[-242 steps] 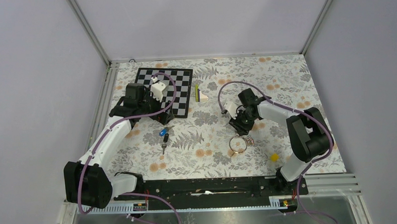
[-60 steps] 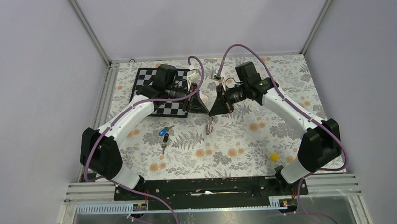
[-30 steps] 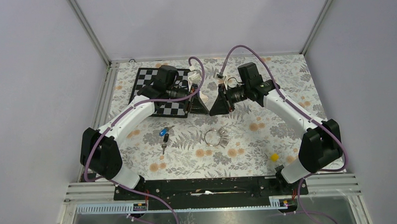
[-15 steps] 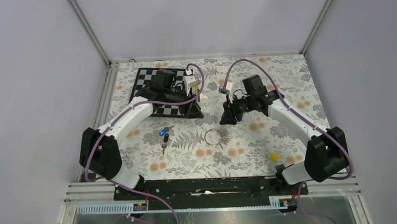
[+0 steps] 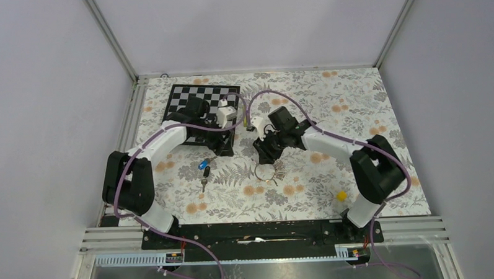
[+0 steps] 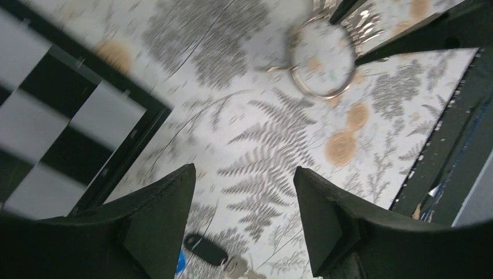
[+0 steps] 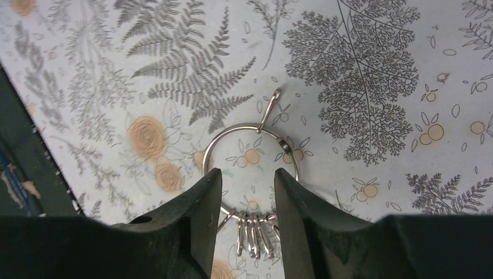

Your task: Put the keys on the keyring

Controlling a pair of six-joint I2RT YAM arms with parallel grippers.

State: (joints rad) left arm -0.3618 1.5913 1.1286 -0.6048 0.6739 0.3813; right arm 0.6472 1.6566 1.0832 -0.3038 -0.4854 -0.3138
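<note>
Floral-printed cloth covered the surface [image 5: 330, 99], closed in by pale walls [image 5: 253, 27] on three sides, with a metal rail [image 5: 127, 128] down its left edge and the dark mounting bar [image 5: 260, 232] along the near one. A chessboard [image 5: 196, 95] took the far-left corner. A small yellow block [image 5: 341, 196] sat near the front right, well apart from everything else. Bare cloth lay all round the middle.

The keyring [image 7: 244, 125] lay flat near the centre, its fan of small metal pieces bunched on one side. My right gripper [image 7: 247, 174] hung right over it, fingers spread and pinching nothing. The tips lined up with the wire on either side of the fan, but I could not tell whether they touched it. My left gripper [image 6: 243, 174] was spread wide and empty too, over bare cloth by the chessboard's near corner. The ring lay ahead of it. The keys [image 5: 204, 169] lay close together near it, left of the ring.

My left wrist view was smeared, and the keys were cut off at its bottom edge. From above, my right arm covered its own fingertips.
</note>
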